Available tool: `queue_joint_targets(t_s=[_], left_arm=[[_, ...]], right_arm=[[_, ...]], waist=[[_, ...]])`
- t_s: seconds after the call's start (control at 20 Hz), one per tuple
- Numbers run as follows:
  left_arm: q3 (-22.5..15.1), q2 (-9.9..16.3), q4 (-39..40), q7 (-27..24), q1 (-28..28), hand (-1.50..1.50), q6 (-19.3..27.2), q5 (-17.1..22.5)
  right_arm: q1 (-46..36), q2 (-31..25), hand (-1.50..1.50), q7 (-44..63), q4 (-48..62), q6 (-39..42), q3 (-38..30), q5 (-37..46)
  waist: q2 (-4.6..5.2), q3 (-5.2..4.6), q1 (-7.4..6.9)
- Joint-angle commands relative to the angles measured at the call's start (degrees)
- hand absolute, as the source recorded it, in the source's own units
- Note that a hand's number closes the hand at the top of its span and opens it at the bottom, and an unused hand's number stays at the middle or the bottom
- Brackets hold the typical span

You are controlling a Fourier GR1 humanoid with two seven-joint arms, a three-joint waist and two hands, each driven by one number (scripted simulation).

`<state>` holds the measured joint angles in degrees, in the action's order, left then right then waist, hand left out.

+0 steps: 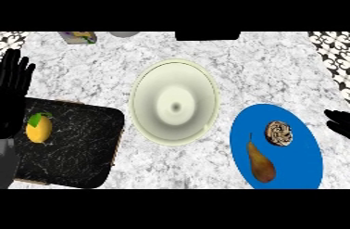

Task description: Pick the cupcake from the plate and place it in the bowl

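Cupcake (279, 133) on plate (301, 168), details blurred

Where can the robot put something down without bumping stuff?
Bare counter lies between the bowl and the blue plate, and below the bowl. The dark tray is mostly bare beside its lemon. The plate has some room beside the cupcake and pear.

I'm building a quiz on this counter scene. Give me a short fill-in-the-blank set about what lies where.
1. The cupcake lies on the ____ plate.
2. Beside it on that plate lies a brown ____.
3. The cream bowl holds ____.
4. The yellow fruit rests on the ____ board.

Missing words: blue; pear; nothing; black
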<state>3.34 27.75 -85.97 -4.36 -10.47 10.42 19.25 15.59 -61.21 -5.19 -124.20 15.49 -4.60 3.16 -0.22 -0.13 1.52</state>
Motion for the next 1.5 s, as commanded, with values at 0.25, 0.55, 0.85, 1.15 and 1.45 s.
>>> queue_joint_targets(t_s=[0.25, 0.55, 0.85, 1.15, 1.45], left_arm=[[0.54, -0.58, -3.18, 0.92, 2.21, 0.0, -3.25, 0.2], [1.45, -2.81, 4.21, -0.96, -3.33, 0.0, -3.5, -2.3], [3.06, -2.63, 0.78, 2.23, -2.61, 0.0, -3.77, -3.79], [1.98, -5.95, -0.88, 1.37, -2.23, 0.0, -1.42, -6.62], [3.95, -5.9, 0.87, 4.94, -5.77, 0.0, -3.33, -6.74]], right_arm=[[-0.07, -3.4, -1.5, 4.61, 0.77, 12.58, -2.83, 3.19], [-4.65, 4.5, -1.5, 0.35, 8.91, 11.87, 4.73, 16.0], [-7.21, 11.55, -1.5, 2.2, 9.83, 15.03, 7.92, 21.42], [-14.32, 15.55, -1.5, -3.62, 23.89, 13.19, 9.46, 28.05], [-15.53, 19.92, -1.5, -5.96, 26.6, 13.74, 9.48, 33.65]], waist=[[0.1, 0.12, -1.59], [0.36, 0.16, -1.8], [0.23, 0.14, -1.68], [0.27, 0.16, -1.95], [0.24, 0.15, -1.53]])
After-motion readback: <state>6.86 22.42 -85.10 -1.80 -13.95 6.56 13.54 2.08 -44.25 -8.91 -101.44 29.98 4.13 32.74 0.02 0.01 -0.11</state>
